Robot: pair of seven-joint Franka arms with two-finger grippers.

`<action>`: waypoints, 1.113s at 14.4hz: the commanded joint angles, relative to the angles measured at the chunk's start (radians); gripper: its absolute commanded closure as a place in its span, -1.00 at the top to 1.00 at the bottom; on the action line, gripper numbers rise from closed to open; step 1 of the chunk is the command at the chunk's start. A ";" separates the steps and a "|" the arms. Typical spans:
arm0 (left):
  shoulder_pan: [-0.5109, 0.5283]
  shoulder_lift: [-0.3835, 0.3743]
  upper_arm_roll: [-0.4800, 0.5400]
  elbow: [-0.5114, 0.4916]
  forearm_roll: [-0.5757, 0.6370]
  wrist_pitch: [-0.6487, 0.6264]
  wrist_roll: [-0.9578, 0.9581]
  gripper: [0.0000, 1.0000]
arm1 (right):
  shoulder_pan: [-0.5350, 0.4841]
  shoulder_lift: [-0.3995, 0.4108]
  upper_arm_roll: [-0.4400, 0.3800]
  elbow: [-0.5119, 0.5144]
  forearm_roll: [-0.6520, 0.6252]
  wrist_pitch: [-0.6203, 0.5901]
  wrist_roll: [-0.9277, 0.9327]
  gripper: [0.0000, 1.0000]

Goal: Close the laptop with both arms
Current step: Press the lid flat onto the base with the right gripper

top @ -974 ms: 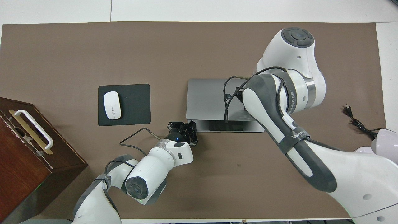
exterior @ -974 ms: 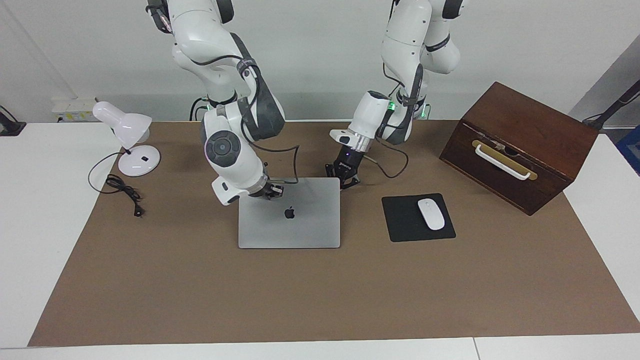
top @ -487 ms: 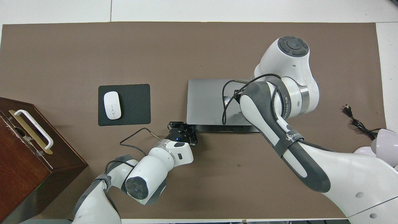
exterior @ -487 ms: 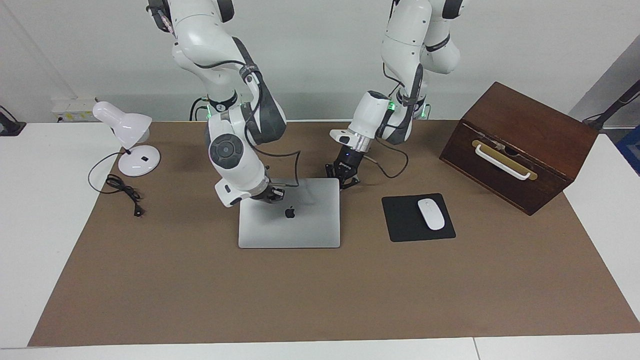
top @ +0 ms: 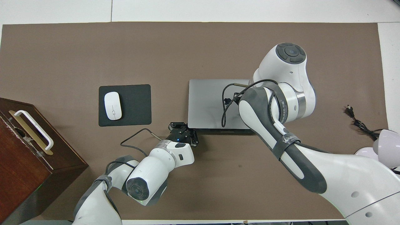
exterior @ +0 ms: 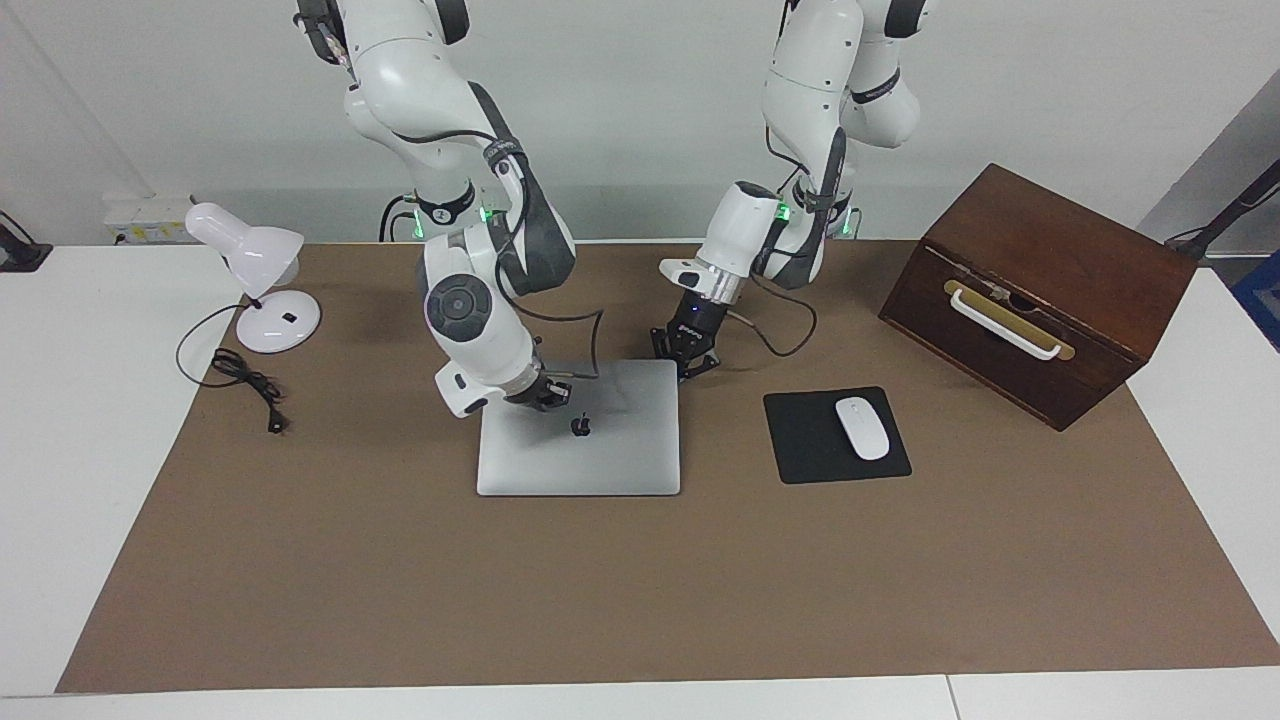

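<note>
The silver-grey laptop (exterior: 600,455) lies on the brown mat with its lid tilted low, almost flat, and the dark apple logo facing up. In the overhead view the lid (top: 204,103) covers nearly all of the base; only a thin dark strip shows at the edge nearer the robots. My right gripper (exterior: 546,393) rests on the lid near the logo, toward the right arm's end; the right arm hides it in the overhead view. My left gripper (exterior: 685,352) is low at the laptop's corner nearer the robots, toward the left arm's end, and shows in the overhead view (top: 183,135).
A black mouse pad (exterior: 800,440) with a white mouse (exterior: 861,427) lies beside the laptop toward the left arm's end. A brown wooden box (exterior: 1040,290) with a white handle stands beside it. A white desk lamp (exterior: 262,285) and its cord sit at the right arm's end.
The lid has come down lower and the strip of keyboard seen from overhead has narrowed. My right gripper has followed the lid down. The left arm has not moved.
</note>
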 commanded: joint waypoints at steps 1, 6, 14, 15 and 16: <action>0.006 0.016 0.010 -0.068 -0.012 -0.019 0.031 -1.00 | 0.000 -0.021 0.004 -0.047 0.020 0.038 -0.010 -1.00; 0.006 0.016 0.010 -0.068 -0.012 -0.019 0.031 -1.00 | 0.002 -0.021 0.004 -0.053 0.020 0.046 -0.007 -1.00; 0.006 0.016 0.010 -0.068 -0.012 -0.019 0.031 -1.00 | -0.001 -0.040 0.003 -0.011 0.016 0.026 -0.012 -1.00; 0.007 0.016 0.010 -0.068 -0.012 -0.019 0.031 -1.00 | -0.007 -0.050 0.003 -0.003 0.016 0.026 -0.013 -1.00; 0.009 0.016 0.010 -0.068 -0.012 -0.019 0.031 -1.00 | -0.014 -0.056 0.003 0.006 0.016 0.026 -0.015 -1.00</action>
